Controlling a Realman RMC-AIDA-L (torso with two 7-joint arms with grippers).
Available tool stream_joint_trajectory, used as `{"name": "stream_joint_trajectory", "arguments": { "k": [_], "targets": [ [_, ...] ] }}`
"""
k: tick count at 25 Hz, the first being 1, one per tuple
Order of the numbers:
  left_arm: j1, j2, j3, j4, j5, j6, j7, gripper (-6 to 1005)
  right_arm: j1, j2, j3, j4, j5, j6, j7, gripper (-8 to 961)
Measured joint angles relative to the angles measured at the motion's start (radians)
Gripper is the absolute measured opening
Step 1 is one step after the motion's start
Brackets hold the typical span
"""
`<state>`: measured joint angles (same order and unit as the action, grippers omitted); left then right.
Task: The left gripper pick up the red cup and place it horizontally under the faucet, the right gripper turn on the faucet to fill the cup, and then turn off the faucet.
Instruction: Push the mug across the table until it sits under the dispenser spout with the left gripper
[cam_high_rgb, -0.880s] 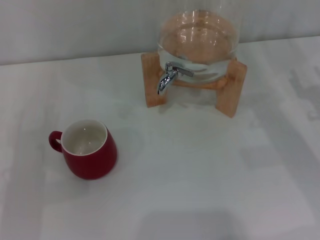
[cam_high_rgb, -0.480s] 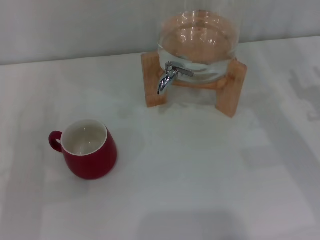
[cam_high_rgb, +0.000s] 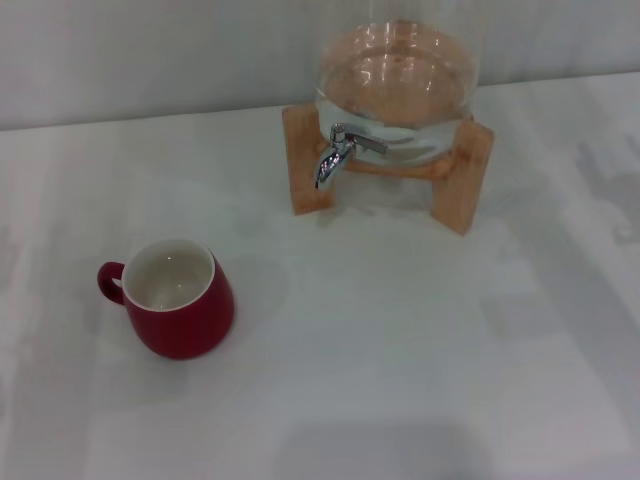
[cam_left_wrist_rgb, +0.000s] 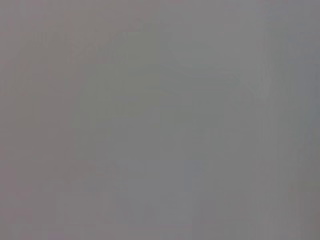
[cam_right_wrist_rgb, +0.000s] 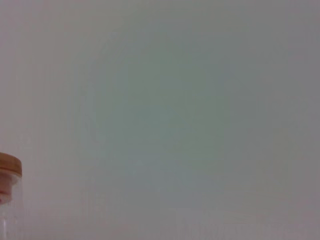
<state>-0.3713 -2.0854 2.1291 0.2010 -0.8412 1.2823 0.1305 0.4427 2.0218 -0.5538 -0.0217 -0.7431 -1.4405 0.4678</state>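
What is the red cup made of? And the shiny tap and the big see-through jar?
The red cup looks like glazed ceramic: glossy red outside, cream inside. The faucet looks like polished chrome metal, bright and mirror-like. The jar seems to be clear glass, since you see through it. Its stand looks like pale wood.

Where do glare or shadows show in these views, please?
Head view: highlights glint on the clear glass jar and small chrome faucet; a soft shadow lies right of the glossy red ceramic cup. Left wrist view: featureless grey. Right wrist view: mostly blank.
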Motion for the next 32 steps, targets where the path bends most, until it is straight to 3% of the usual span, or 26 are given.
{"name": "stream_joint_trajectory", "arguments": {
  "k": [14, 32],
  "targets": [
    [0.046, -0.005, 0.008, 0.013, 0.083, 0.005, 0.0, 878, -0.001, 0.0, -0.003, 0.02, -0.003, 0.001, 0.0, 721],
    [0.106, -0.007, 0.163, 0.026, 0.081, 0.002, -0.008, 878, -0.002, 0.0, -0.003, 0.033, -0.003, 0.012, 0.0, 721]
  ]
}}
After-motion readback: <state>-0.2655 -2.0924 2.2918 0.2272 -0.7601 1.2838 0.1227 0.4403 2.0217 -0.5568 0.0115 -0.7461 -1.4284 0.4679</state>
